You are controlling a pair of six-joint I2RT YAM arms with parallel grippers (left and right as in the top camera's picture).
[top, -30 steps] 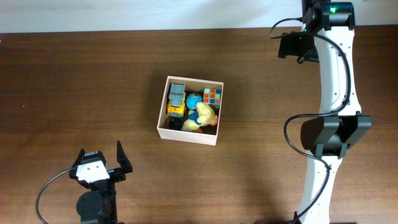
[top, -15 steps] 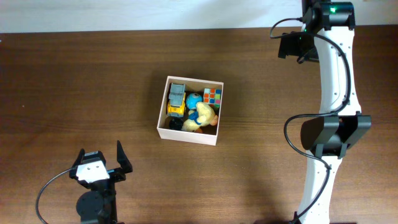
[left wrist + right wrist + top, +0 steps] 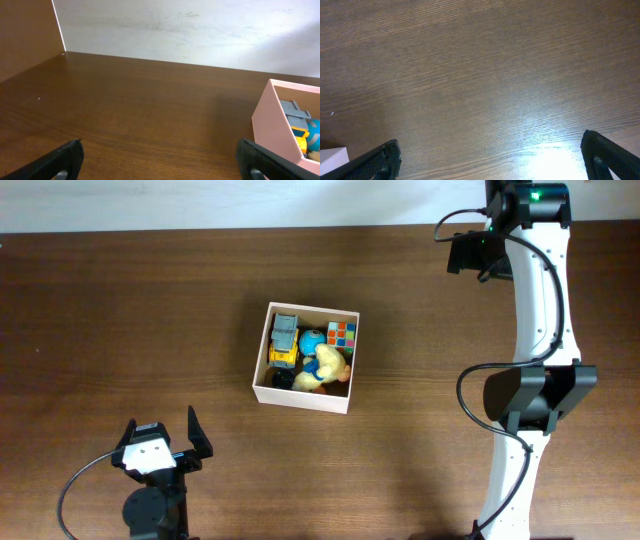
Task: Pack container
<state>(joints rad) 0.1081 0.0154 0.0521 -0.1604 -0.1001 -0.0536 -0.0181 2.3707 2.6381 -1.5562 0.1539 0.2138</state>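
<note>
The container (image 3: 300, 397) sits near the middle of the worktop. In it, the toy truck (image 3: 284, 340) lies along the left wall, the puzzle cube (image 3: 342, 334) in the far right corner, the ball (image 3: 313, 340) between them, and the soft toy (image 3: 325, 368) nearer. The left gripper (image 3: 162, 428) stands by the near edge toward the left corner, and the right gripper (image 3: 490, 152) near the far edge, rightward.

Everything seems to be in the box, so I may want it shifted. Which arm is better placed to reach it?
Probably left. The left gripper, jaws open, has the container in its wrist view; the right gripper points at mostly bare table.
</note>
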